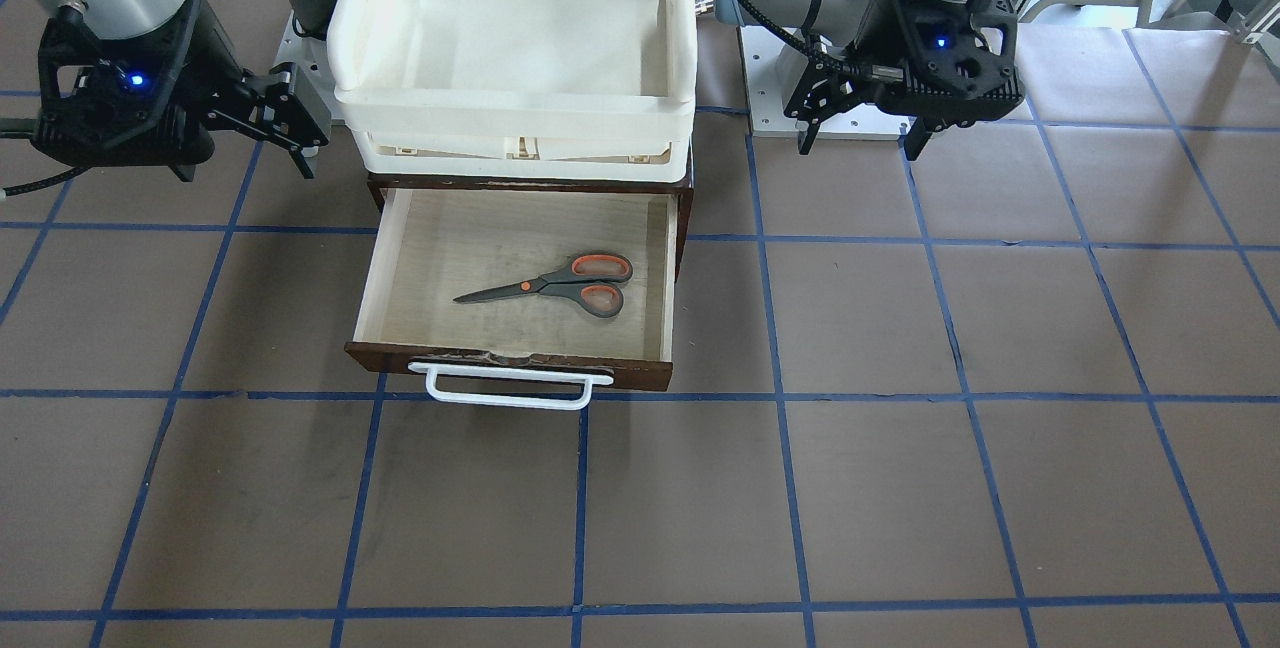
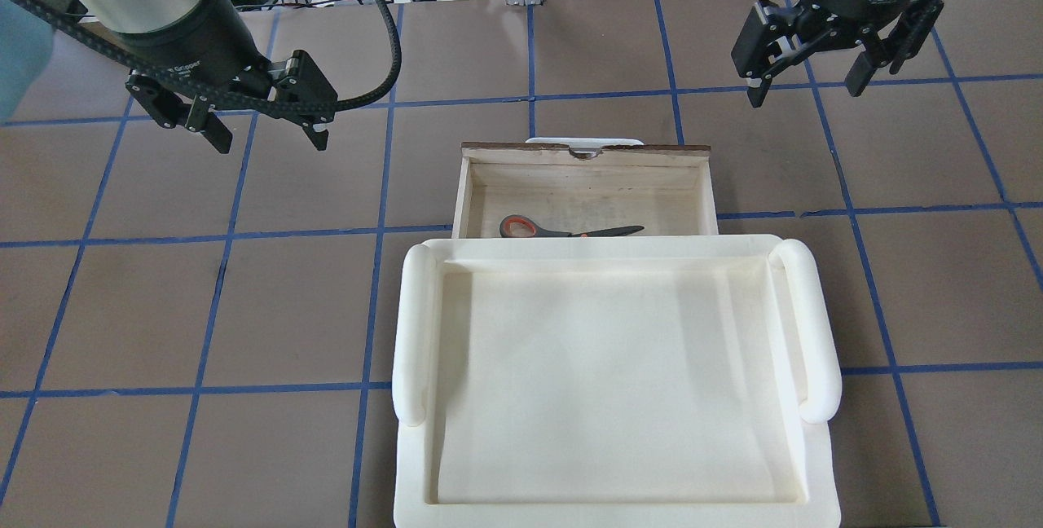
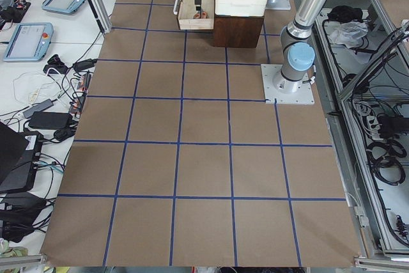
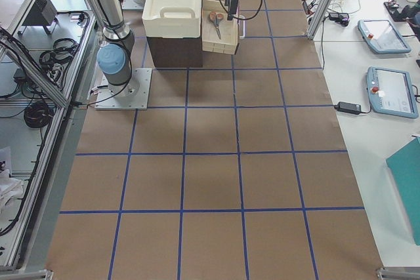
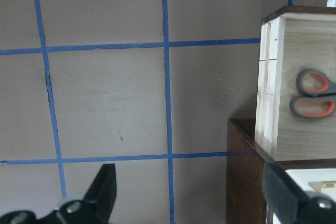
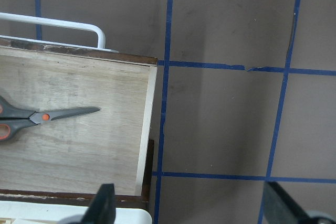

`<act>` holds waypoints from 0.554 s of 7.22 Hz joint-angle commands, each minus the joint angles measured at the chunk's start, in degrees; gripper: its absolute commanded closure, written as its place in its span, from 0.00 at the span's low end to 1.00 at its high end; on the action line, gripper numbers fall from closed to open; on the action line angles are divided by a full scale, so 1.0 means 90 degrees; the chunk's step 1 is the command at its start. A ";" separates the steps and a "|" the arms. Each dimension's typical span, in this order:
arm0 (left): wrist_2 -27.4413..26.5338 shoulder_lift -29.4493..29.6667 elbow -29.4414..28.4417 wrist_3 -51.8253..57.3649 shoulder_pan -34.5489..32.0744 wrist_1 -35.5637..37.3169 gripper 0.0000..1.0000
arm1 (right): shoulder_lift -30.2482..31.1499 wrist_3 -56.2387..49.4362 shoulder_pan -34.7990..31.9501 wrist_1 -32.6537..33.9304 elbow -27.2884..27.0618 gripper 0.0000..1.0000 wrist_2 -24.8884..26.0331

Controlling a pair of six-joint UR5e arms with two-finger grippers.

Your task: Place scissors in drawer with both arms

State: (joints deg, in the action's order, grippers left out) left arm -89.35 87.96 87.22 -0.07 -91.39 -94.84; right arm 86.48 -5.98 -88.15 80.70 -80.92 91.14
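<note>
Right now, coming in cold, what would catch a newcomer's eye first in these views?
The scissors stand out first, lying flat inside the pulled-out drawer, which sticks out below the big cream tray bin. Next are the left gripper and right gripper, both open and empty, hanging above the table on either side of the drawer.

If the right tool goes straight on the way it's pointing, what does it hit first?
Probably the bare table, just beside the open drawer. The right tool points down at it; one finger lines up near the drawer's corner, but depth is unclear.
</note>
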 commanded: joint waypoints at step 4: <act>-0.0023 0.0002 0.0064 0.0027 0.0018 0.0040 0.00 | 0.0000 0.0000 0.0000 0.0018 -0.0003 0.00 -0.0049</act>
State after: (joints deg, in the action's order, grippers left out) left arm -89.37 87.98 87.48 0.05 -91.29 -94.65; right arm 86.48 -5.98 -88.15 80.86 -80.91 90.90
